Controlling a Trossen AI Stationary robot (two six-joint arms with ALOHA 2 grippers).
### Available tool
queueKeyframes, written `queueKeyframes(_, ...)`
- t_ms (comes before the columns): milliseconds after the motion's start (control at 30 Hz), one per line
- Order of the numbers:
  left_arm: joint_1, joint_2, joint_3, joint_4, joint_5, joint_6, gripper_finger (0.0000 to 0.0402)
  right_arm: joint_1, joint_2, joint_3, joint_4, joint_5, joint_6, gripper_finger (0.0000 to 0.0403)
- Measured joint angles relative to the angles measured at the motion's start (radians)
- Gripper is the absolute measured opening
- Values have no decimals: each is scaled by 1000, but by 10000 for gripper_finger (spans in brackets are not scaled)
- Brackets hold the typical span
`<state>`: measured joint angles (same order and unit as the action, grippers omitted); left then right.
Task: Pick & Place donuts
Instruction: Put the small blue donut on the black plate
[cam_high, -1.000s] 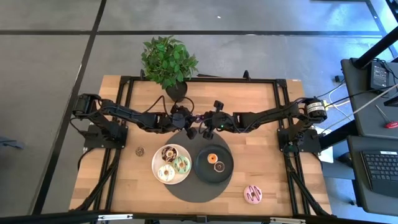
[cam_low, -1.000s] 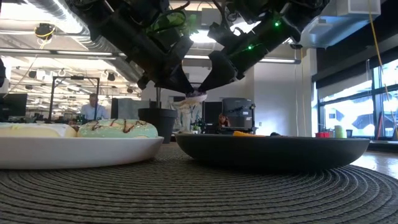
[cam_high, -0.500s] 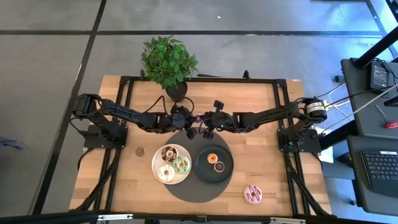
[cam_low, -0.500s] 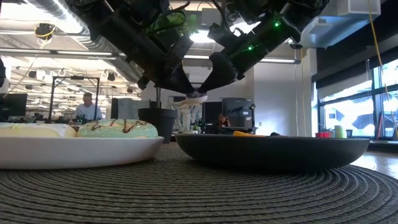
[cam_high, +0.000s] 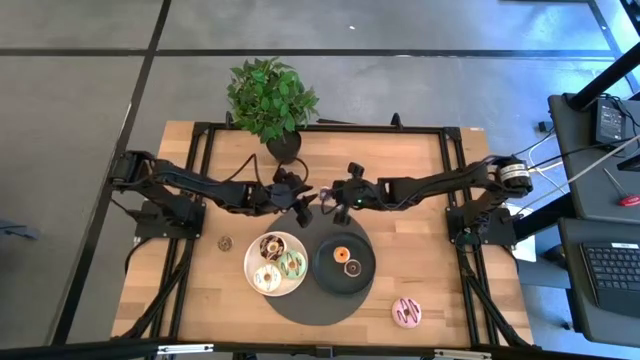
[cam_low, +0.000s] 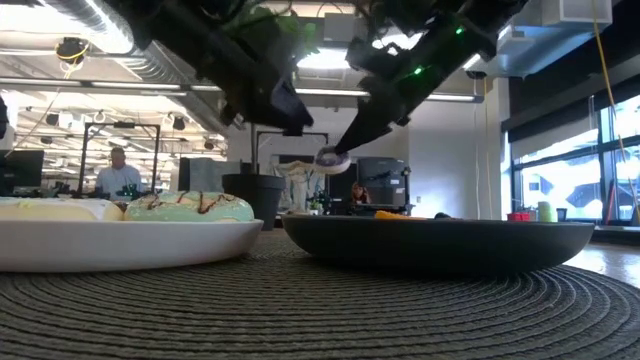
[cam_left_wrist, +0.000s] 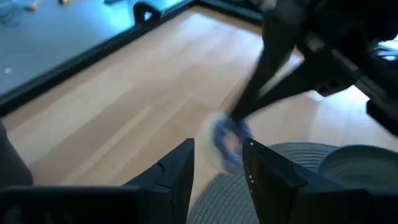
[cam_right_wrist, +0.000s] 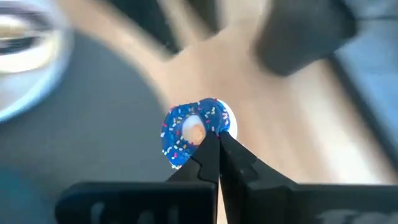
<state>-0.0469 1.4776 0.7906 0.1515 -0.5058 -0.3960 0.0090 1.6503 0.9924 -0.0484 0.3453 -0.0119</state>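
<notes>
The right gripper (cam_right_wrist: 211, 146) is pinching a small blue-iced donut (cam_right_wrist: 193, 132) in the air by the black plate (cam_high: 343, 262); the left gripper (cam_left_wrist: 217, 165) is standing open just beside it — three donuts are sitting on the white plate (cam_high: 275, 264), one orange on the black. A pink donut (cam_high: 406, 312) is lying on the wooden table (cam_high: 420, 200), unplaced; a potted plant (cam_high: 270, 98) is standing at the table's far edge — an office is showing behind.

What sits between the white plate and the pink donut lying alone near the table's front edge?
In the high view, the black plate holding a small orange donut, on the round dark mat, lies between the white plate and the pink donut.
</notes>
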Motion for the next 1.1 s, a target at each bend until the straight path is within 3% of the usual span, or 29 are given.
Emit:
queueKeyframes(233,-27,-59,0,-82,-1,85,138,34,-97,1,-159,-579,-1,2)
queueKeyframes(300,-28,-59,0,-80,-1,88,136,68,-97,1,-169,-649,9,2)
queueKeyframes(500,-28,-59,0,-81,1,86,132,178,-42,1,-155,-646,32,2)
queueKeyframes(633,-28,-59,0,-79,8,85,135,223,5,1,-110,-557,38,2)
queueKeyframes(1100,-28,-59,0,-80,125,40,133,251,128,1,-43,-503,90,2)
